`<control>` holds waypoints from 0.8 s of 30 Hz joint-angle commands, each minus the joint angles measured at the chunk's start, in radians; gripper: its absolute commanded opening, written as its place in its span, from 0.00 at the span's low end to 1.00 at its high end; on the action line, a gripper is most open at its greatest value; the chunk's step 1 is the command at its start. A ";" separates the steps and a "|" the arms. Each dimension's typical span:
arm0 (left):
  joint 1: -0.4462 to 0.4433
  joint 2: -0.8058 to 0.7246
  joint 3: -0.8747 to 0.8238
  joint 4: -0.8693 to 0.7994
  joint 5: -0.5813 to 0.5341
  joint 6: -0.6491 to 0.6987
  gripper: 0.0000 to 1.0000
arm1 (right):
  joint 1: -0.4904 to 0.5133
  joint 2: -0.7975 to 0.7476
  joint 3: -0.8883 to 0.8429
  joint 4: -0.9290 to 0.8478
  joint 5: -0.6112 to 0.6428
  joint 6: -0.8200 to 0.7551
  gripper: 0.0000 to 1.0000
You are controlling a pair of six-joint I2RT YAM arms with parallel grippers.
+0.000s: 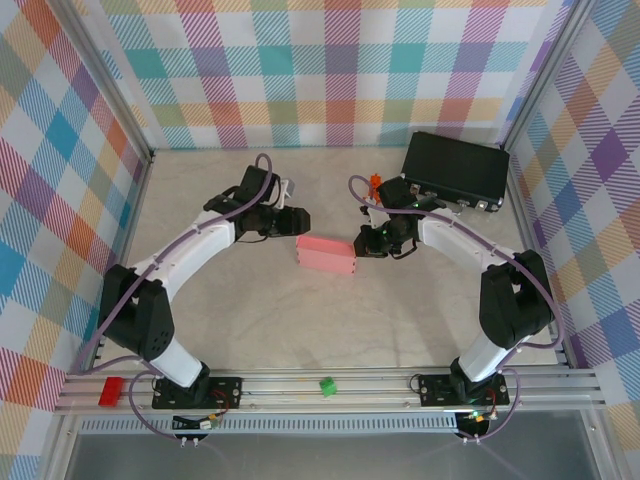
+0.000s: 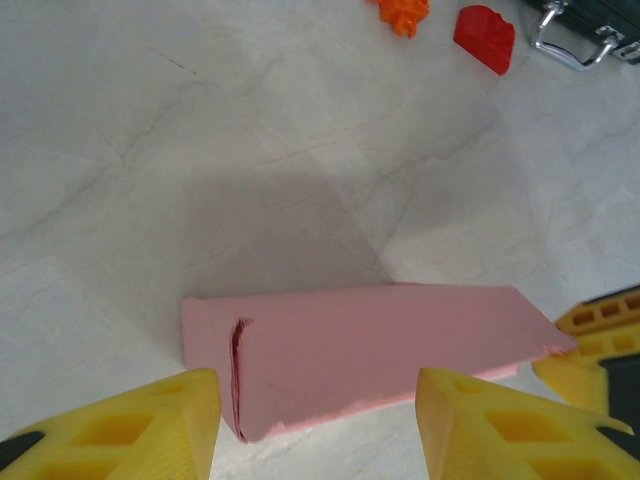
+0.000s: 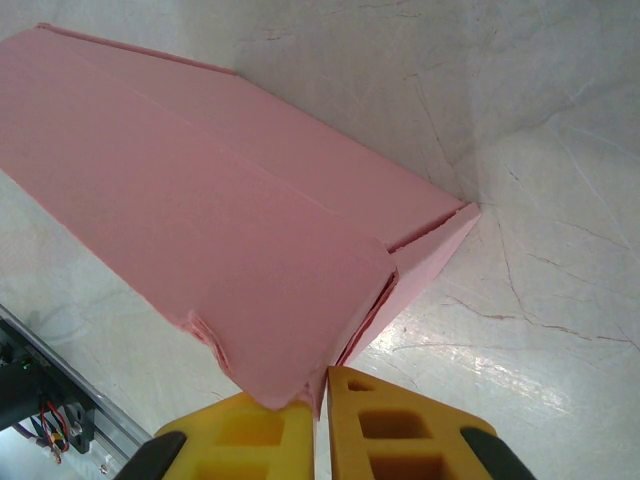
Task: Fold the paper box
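From above, the paper box (image 1: 326, 255) lies folded on the table (image 1: 250, 320), between the left gripper (image 1: 296, 222) and the right gripper (image 1: 366, 244). It sits just ahead of each claw's tips. The black case (image 1: 455, 170) lies beyond the right gripper.

In the left wrist view, the left claw's yellow fingers (image 2: 150, 425) stand apart. The box's near end lies between them, and a red block (image 2: 485, 38) sits far ahead.

In the right wrist view, the right claw's fingers (image 3: 390, 430) are pressed together. The box's lower corner touches their tips, though whether any card is pinched cannot be told.
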 commanded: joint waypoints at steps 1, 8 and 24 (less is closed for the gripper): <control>0.010 0.036 0.038 -0.034 -0.015 -0.018 0.54 | 0.005 0.023 0.015 -0.039 0.008 -0.014 0.12; 0.008 0.079 0.037 -0.090 0.000 0.009 0.50 | 0.006 0.023 0.017 -0.039 0.005 -0.014 0.12; 0.004 0.076 -0.018 -0.093 -0.017 0.021 0.46 | 0.011 -0.008 0.014 -0.029 0.001 -0.014 0.28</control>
